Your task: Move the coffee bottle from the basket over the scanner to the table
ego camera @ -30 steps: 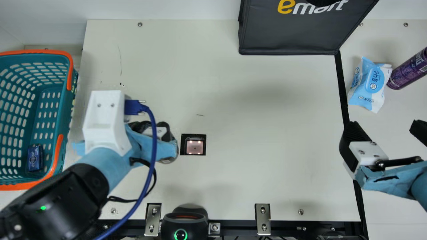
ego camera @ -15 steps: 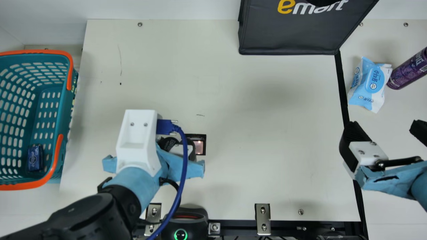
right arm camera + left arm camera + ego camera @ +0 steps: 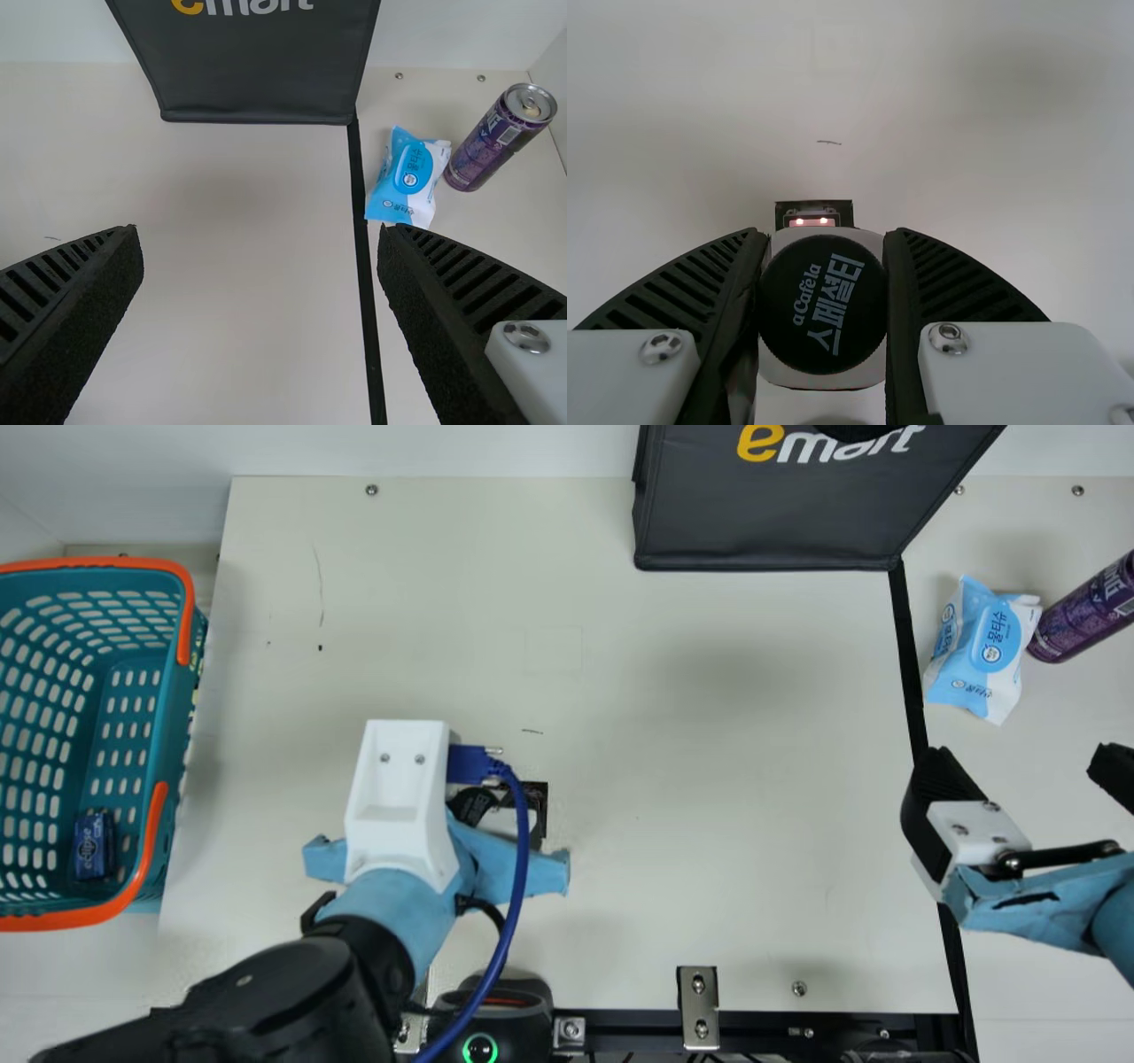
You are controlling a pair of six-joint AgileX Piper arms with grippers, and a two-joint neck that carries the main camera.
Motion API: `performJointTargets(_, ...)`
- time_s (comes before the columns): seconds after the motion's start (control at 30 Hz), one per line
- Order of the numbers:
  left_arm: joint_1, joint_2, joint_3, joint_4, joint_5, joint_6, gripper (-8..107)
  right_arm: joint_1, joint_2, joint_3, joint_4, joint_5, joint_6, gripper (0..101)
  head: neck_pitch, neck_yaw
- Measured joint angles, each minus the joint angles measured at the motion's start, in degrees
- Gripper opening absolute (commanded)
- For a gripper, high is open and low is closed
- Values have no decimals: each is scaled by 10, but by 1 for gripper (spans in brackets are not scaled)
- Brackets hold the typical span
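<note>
Left claw point(image 3: 824, 233) had its fingers snug on both sides of the bottle point(image 3: 822, 305), narrowed to its width. In the main view the scanner point(image 3: 539, 815) peeked out at the bottle's three o'clock; couldn't tell if they lined up properly. Basket point(image 3: 168, 717) sat at nine o'clock from that claw, bag point(image 3: 771, 522) between one and two, wipes point(image 3: 979, 646) and can point(image 3: 1085, 608) around two. Right claw point(image 3: 259, 230) was near three, spread wide, holding nothing. My worries: a badly turned label could've meant no scan, and letting go tilted or too high over the table point(image 3: 709, 824) could've toppled it.
</note>
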State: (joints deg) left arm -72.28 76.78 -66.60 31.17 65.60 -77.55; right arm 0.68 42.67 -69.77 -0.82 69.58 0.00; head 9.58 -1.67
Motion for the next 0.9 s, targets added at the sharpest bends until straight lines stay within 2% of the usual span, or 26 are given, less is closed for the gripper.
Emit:
performJointTargets(0.43, 52, 103, -66, 36, -79, 3, -8, 0, 0, 0, 0, 0, 0, 95, 1, 0)
performJointTargets(0.9, 60, 233, -163, 81, -120, -41, -8, 0, 0, 0, 0, 0, 0, 95, 1, 0)
